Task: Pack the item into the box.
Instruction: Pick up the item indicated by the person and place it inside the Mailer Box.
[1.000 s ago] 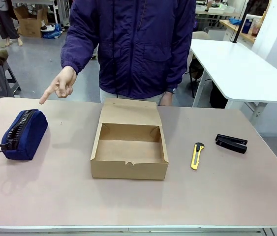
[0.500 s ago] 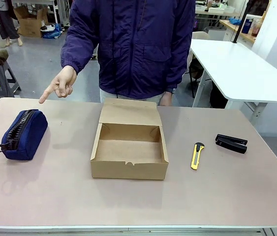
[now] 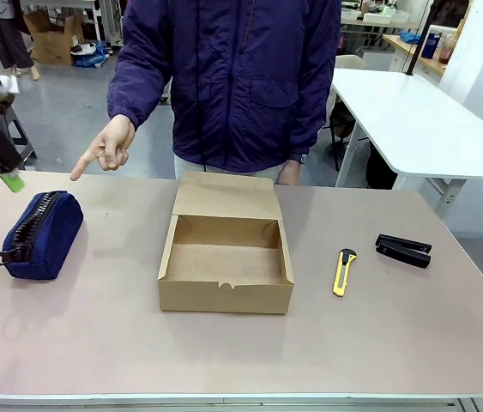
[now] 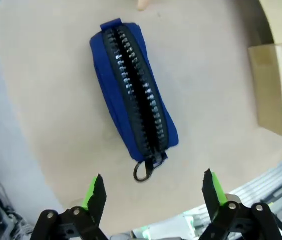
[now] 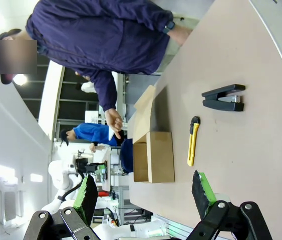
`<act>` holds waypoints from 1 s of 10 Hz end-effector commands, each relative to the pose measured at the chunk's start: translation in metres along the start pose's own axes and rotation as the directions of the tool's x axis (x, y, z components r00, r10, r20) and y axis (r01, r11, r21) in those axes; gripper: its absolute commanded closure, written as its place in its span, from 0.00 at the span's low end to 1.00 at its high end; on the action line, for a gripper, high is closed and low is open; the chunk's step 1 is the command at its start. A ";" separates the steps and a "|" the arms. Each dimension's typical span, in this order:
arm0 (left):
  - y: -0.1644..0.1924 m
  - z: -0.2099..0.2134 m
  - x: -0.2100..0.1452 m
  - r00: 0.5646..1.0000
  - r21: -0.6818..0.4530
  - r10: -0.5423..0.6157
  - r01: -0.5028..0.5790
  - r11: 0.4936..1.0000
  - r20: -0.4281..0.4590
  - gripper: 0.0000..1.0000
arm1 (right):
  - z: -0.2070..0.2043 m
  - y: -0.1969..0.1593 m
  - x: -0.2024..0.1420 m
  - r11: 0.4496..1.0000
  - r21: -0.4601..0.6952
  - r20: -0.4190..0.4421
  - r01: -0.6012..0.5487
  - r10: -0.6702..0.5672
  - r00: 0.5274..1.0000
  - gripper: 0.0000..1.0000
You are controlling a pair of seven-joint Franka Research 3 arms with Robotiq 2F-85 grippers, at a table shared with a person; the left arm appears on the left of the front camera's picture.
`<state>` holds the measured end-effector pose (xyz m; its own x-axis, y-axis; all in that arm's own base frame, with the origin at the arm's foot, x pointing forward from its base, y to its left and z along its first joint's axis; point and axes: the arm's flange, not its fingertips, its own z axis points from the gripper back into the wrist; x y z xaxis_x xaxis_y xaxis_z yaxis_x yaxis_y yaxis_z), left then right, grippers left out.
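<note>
The left gripper [image 4: 153, 190], spread and empty, hovers over the item [image 4: 133, 100], which lies on the table [image 3: 395, 343] left of the box [image 3: 224, 298], long axis crosswise to the finger line, far nearer it than the open right gripper [image 5: 143, 192].

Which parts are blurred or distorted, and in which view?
Front view: the left gripper at the left edge is blurred; pouch and box are sharp. Right wrist view: rolled sideways, the table edge curves from the wide lens.
</note>
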<state>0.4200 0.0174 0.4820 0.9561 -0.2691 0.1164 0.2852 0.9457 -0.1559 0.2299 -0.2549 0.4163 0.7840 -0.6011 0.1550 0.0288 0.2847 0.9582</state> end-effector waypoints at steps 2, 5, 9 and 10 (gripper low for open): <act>0.009 -0.051 0.029 0.997 0.078 0.074 -0.076 0.994 0.027 0.00 | 0.000 0.001 0.003 0.999 0.020 0.012 -0.026 0.026 1.000 0.00; 0.006 -0.103 0.044 0.997 0.103 0.062 -0.057 0.993 -0.048 0.00 | 0.000 0.001 0.003 0.999 0.020 0.012 -0.026 0.026 1.000 0.00; 0.004 -0.143 0.048 0.994 0.132 0.100 -0.092 0.987 -0.053 0.00 | 0.000 0.001 0.003 0.999 0.020 0.012 -0.026 0.026 1.000 0.00; 0.004 -0.144 0.048 0.993 0.138 0.107 -0.099 0.985 -0.052 0.00 | 0.000 0.001 0.003 0.999 0.020 0.012 -0.026 0.026 1.000 0.00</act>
<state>0.4798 -0.0163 0.3448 0.9789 -0.2007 0.0385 0.2029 0.9770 -0.0659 0.2295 -0.2551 0.4157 0.7847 -0.6001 0.1552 0.0280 0.2844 0.9583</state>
